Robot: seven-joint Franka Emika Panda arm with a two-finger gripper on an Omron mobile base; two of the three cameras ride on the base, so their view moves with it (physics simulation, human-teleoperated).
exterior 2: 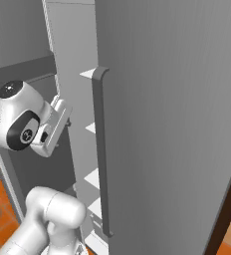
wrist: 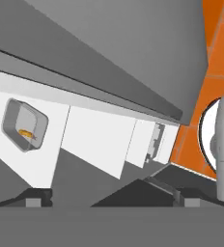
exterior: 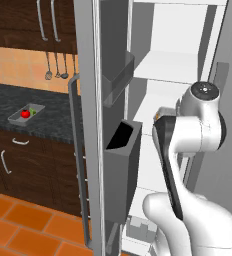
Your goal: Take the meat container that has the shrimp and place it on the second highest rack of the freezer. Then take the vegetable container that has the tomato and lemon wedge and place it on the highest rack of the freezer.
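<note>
Facing the freezer, jaws wide and empty

Grey shrimp tray (wrist: 25, 124) sits on a white rack (wrist: 17, 159); red tomato's grey tray (exterior: 26, 114) lies on the dark counter (exterior: 18, 100), apparently well left of the gripper (wrist: 106, 193), its long axis slanting away.

Landmark: freezer (exterior: 95, 125), door swung open, edge-on toward the camera, white interior to its right. Two grey door bins on the door's inner face: upper bin (exterior: 119, 75), lower bin (exterior: 123, 170) directly beneath it. White shelves (exterior: 163, 65) span the interior right of the bins. Robot arm (exterior: 188, 150) stands in front of the interior, lower right. Left of the freezer, dark counter (exterior: 18, 107) carries a grey tray (exterior: 26, 113) holding the tomato (exterior: 25, 114) with the lemon wedge (exterior: 33, 112) just beside it. Utensils (exterior: 56, 67) hang on the wall above the counter.
</note>
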